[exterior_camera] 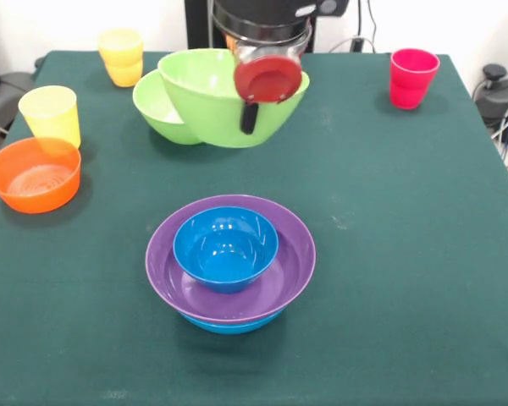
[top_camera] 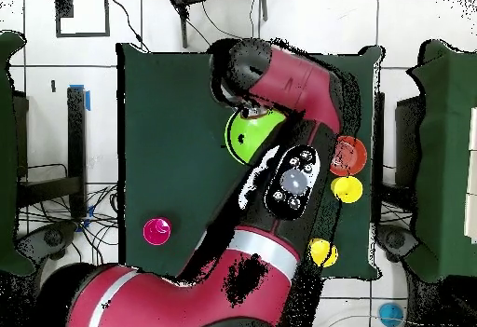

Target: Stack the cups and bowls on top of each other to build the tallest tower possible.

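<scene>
My gripper (exterior_camera: 252,112) hangs at the table's far middle. One black finger (exterior_camera: 249,118) lies against the outer near wall of a large light green bowl (exterior_camera: 212,101); the jaws look shut on its rim. This bowl also shows in the overhead view (top_camera: 250,137). The second light green bowl (exterior_camera: 157,106) sits behind and partly under it. The tower (exterior_camera: 230,258) stands at the near centre: small blue bowl (exterior_camera: 225,247) in the purple bowl (exterior_camera: 288,271), on the large blue bowl (exterior_camera: 233,324). The arm hides the tower in the overhead view. No light green cup shows.
The small orange bowl (exterior_camera: 34,175) and a yellow cup (exterior_camera: 49,114) stand at the left edge. An orange-yellow cup (exterior_camera: 121,57) is at the far left, and a red cup (exterior_camera: 412,78) at the far right, also seen from overhead (top_camera: 156,231).
</scene>
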`<state>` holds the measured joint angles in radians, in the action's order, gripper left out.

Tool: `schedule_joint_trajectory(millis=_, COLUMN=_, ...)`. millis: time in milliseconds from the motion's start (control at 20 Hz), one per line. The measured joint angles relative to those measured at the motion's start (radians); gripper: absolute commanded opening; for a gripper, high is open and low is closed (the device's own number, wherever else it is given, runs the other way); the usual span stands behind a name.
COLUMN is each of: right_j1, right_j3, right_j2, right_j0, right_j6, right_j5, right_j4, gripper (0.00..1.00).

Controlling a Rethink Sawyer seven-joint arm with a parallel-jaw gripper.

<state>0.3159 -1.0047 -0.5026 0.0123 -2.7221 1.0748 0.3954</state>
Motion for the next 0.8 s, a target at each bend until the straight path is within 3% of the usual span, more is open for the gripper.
schedule_joint_trajectory(millis=200, right_j1=-0.008, right_j3=0.104, right_j2=0.030, right_j0=0.012, right_j6=0.040, right_j5=0.100, right_j4=-0.025, gripper=0.00)
schedule_joint_trajectory(millis=400, right_j1=-0.036, right_j3=0.252, right_j2=0.048, right_j0=0.021, right_j6=0.070, right_j5=0.194, right_j4=-0.036, gripper=0.00)
schedule_joint_trajectory(millis=450, right_j1=-0.056, right_j3=0.326, right_j2=0.054, right_j0=0.029, right_j6=0.084, right_j5=0.225, right_j4=-0.037, gripper=0.00)
schedule_joint_trajectory(millis=800, right_j1=-0.122, right_j3=0.529, right_j2=0.059, right_j0=0.069, right_j6=0.141, right_j5=0.290, right_j4=-0.038, gripper=0.00)
